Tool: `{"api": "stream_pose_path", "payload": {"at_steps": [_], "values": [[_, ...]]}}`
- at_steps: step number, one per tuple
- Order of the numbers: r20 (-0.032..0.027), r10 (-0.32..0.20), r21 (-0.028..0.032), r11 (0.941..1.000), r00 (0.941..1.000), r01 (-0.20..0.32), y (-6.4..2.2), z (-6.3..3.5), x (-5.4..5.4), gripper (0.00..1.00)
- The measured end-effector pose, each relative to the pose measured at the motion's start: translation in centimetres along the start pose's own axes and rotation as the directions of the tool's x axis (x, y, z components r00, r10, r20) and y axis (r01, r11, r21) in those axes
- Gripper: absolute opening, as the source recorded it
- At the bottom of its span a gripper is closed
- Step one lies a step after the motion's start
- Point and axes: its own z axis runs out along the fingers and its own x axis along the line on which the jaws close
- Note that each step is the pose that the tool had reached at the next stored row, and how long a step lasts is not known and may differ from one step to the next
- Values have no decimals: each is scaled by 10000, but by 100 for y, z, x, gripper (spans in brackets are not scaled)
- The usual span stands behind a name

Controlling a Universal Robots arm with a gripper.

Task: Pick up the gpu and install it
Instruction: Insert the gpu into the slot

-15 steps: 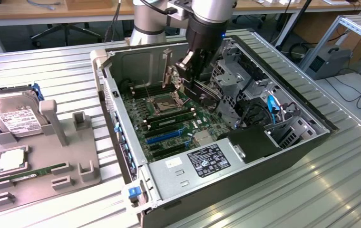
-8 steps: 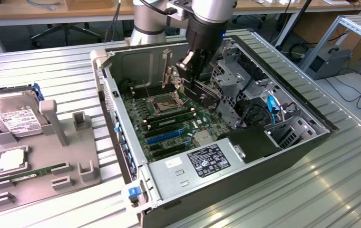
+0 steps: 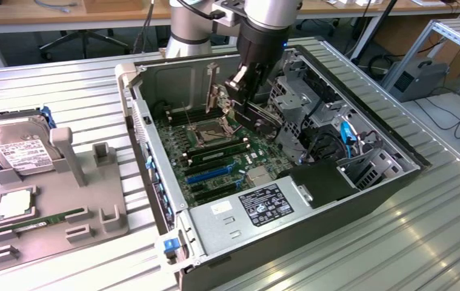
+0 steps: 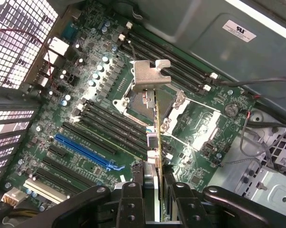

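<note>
One gpu (image 4: 158, 133) sits clamped in our gripper (image 4: 158, 179) — edge-on, long axis reaching ahead of us over the motherboard (image 4: 214, 118), blue slot (image 4: 83, 151) beside it.

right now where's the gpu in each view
Exterior view: the gpu hangs from the gripper, above the motherboard inside the open case.
Wrist view: the gpu is seen edge-on, running out from the gripper, silver bracket at its far end.
Shared landmark: the blue slot.
</note>
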Motion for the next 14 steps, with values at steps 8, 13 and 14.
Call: {"api": "stream_pose_path", "payload": {"at_steps": [8, 13, 14], "values": [[-8, -239, -6, 9997, 9997, 239, 0, 0, 0, 27], [-11, -396, -11, 9992, 9992, 396, 0, 0, 0, 27], [-12, -422, -12, 9991, 9991, 422, 0, 1, 0, 27]]}}
